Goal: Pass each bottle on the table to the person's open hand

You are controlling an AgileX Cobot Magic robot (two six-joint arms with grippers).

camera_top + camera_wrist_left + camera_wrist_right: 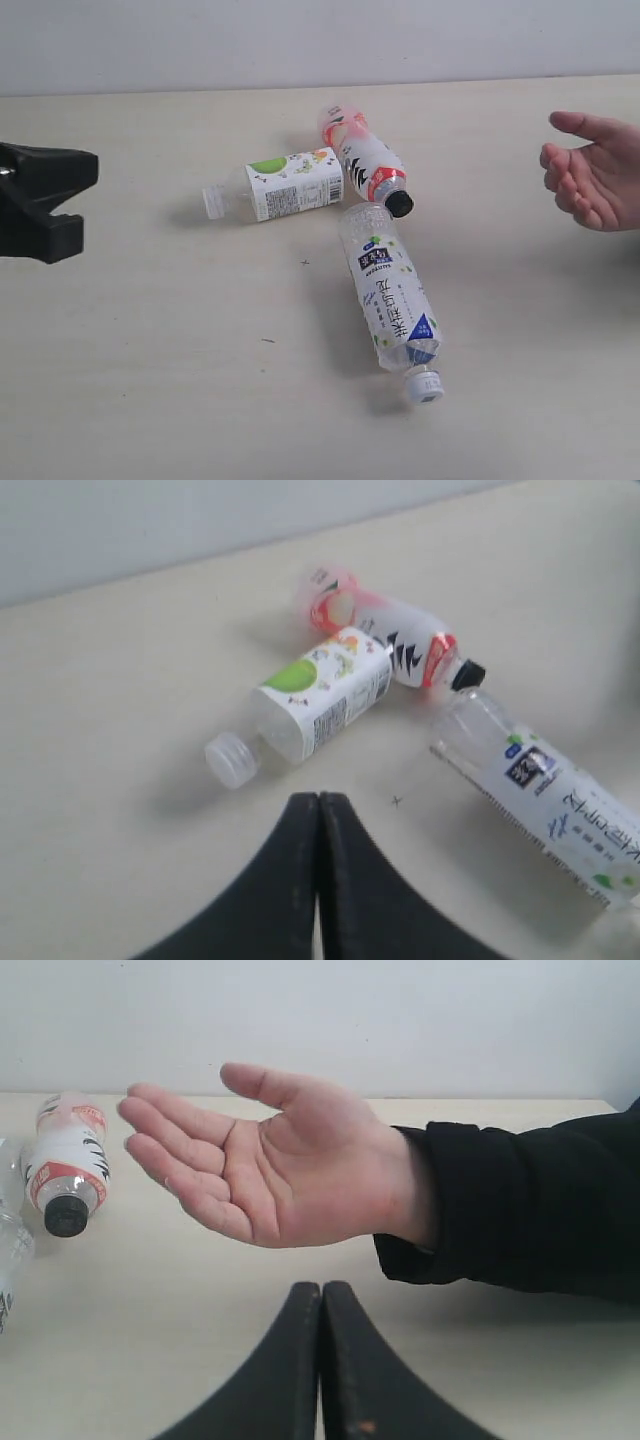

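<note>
Three bottles lie on their sides on the table (150, 350). A white-capped one with a green and white label (290, 185) (315, 695) touches a pinkish-red one with a black cap (365, 160) (395, 640) (65, 1165). A longer clear one with a blue and white label (390, 295) (545, 790) lies nearer the front. The person's open hand (595, 170) (270, 1165) is held palm up at the right, with a black sleeve. My left gripper (40, 200) (318, 798) is shut and empty, short of the green-label bottle's cap. My right gripper (321, 1286) is shut and empty, short of the hand.
A pale wall (300, 40) runs behind the table's far edge. Bare tabletop lies between my left gripper and the bottles. The person's forearm (520, 1205) stretches across the right side of the right wrist view.
</note>
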